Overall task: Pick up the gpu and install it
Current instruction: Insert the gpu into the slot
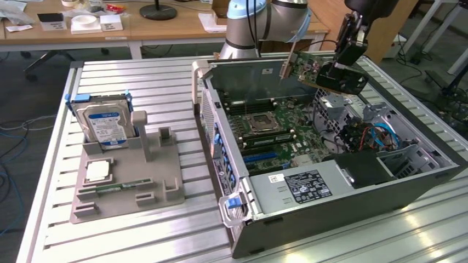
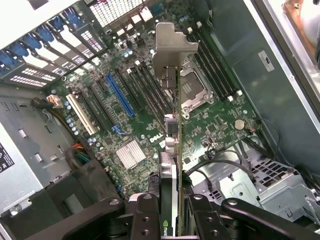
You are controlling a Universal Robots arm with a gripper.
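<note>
Slatted desk [image 1: 109, 76]: silver metal in long ribs, by which the grey holder is carried
Grey holder [image 1: 157, 181]: laid flat at the exterior view's left, moulded with several pockets
Hard drive [image 1: 102, 125]: silver, blue-and-white label, stood upright in the holder's far pocket
Processor [image 1: 98, 171]: square, laid flat near the hard drive
Memory stick [image 1: 115, 188]: narrow, green, laid just beside the processor
Wooden desk [image 1: 168, 27]: seen behind, with a white tape roll [image 1: 84, 20] rested on it

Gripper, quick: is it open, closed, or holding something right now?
Gripper: shut on the gpu, above the open computer case.
</note>
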